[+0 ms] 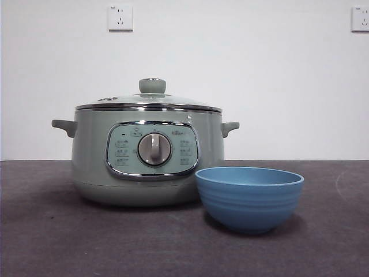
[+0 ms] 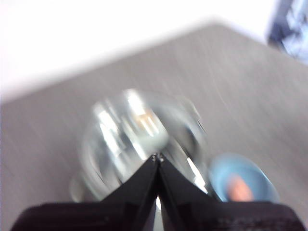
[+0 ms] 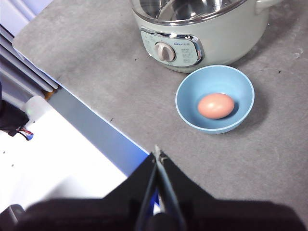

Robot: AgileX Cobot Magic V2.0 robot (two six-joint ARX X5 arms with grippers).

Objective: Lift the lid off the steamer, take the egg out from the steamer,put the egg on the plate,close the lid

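Note:
The pale green steamer (image 1: 92,167) stands left of centre on the table with the lid (image 1: 152,86) resting on it. The blue plate (image 1: 249,199), a bowl, stands in front of it to the right. The brown egg (image 3: 216,106) lies in the plate (image 3: 187,98); the plate's wall hides it in the front view. My left gripper (image 2: 158,158) is shut and empty, high above the lid (image 2: 139,130); that view is blurred. My right gripper (image 3: 157,155) is shut and empty, above the table's edge, well away from the plate. Neither gripper shows in the front view.
The dark grey table (image 1: 57,242) runs to a white wall with two sockets (image 1: 120,17). In the right wrist view the table's edge (image 3: 91,120) runs past a white surface and grey rails at the side.

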